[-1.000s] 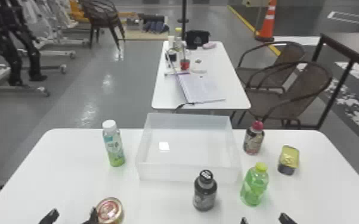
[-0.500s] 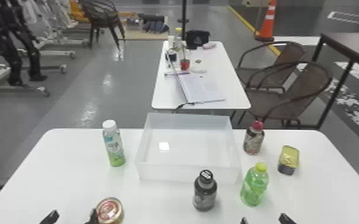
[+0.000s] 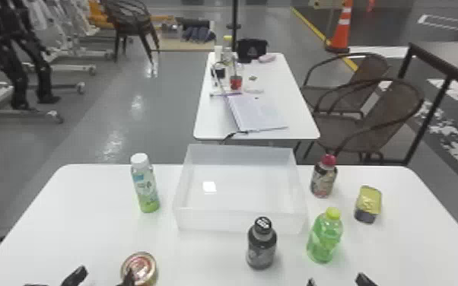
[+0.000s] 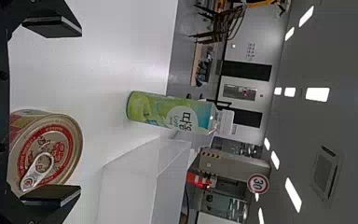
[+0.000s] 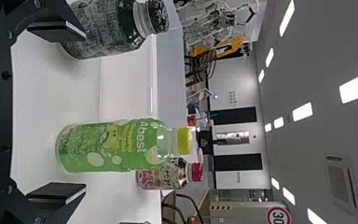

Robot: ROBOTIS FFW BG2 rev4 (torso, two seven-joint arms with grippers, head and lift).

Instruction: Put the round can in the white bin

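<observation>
White desk (image 3: 68,232); round can (image 3: 143,263) toward near left corner. Left tool (image 4: 80,112): fingers apart. Closing off-centre could catch the rim, skid can. Right tool (image 5: 86,112) also apart, toward near edge. Low carry might clip white-capped bottle (image 3: 145,188) or white bin (image 3: 239,222) wall. Grey floor (image 3: 171,114), brown chairs (image 3: 384,114), second desk (image 3: 213,121) beyond.
</observation>
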